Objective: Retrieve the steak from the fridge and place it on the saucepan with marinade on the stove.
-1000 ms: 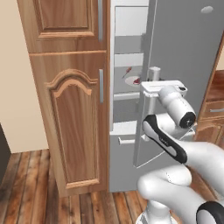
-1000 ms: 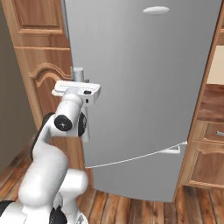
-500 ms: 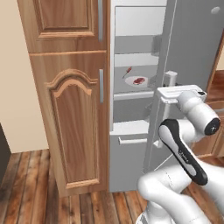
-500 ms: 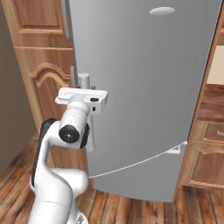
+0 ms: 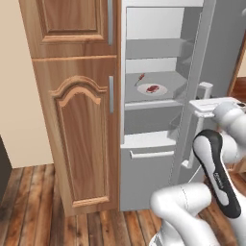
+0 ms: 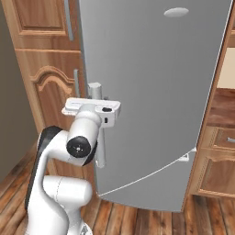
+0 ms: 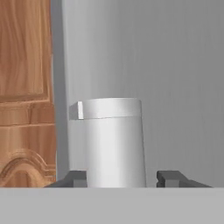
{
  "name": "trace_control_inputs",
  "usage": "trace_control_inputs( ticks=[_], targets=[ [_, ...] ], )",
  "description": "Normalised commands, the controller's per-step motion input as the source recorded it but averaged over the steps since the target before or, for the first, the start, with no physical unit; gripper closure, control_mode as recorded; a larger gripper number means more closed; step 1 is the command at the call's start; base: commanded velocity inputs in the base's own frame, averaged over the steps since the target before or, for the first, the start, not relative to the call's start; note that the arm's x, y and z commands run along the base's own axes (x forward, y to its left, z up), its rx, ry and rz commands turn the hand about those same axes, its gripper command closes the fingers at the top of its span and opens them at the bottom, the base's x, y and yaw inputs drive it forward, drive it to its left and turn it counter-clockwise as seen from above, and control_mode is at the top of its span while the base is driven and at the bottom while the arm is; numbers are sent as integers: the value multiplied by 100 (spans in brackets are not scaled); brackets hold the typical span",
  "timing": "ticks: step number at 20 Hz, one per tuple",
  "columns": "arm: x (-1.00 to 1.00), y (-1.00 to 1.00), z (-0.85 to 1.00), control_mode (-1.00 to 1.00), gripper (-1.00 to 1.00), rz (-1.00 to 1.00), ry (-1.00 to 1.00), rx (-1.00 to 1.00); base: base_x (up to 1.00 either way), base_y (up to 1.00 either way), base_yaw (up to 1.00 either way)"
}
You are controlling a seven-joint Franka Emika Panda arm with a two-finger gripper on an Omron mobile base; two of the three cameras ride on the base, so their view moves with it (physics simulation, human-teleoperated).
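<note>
1. While the wooden cabinet point(image 5: 79, 120) with its arched panel stands shut at the far left of the left base view, nothing there concerns the task.
2. Just right of it the fridge point(image 5: 153, 62) stands open, its pale shelves showing above the lower drawer point(image 5: 146, 168).
3. On the middle shelf a round white plate point(image 5: 161, 91) carries the steak point(image 5: 153, 88), with a thin red-tipped stick point(image 5: 140, 78) lying just behind and to the left of the plate.
4. Further right, the swung-out fridge door point(image 6: 156, 92) carries its vertical bar handle point(image 6: 97, 124), and the end effector point(image 7: 121, 178) sits at that bar: in the hand view the two dark fingertips point(image 7: 75, 178) flank the silver bar closely on either side, so I judge it to be holding the handle, though contact itself is hard to confirm.
5. As for handling, the steak is likely light, soft and limp, and probably slick; a pinch across its short width near the middle should keep it from drooping or sliding out. The plate beneath may shift if pushed.
</note>
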Motion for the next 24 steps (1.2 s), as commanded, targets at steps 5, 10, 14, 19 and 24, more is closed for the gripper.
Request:
trace_control_inputs(
  ticks=[5,10,14,19,24],
  targets=[
    [-44,-37,19,-100,100,0,5,0,0,0,0],
    [-33,-44,13,-100,100,0,1,2,0,0,0],
    [-37,-56,10,-100,100,0,0,4,0,0,0],
    [-38,-64,10,-100,100,0,0,6,0,0,0],
    [-35,-67,11,-100,100,0,0,6,0,0,0]
  ],
)
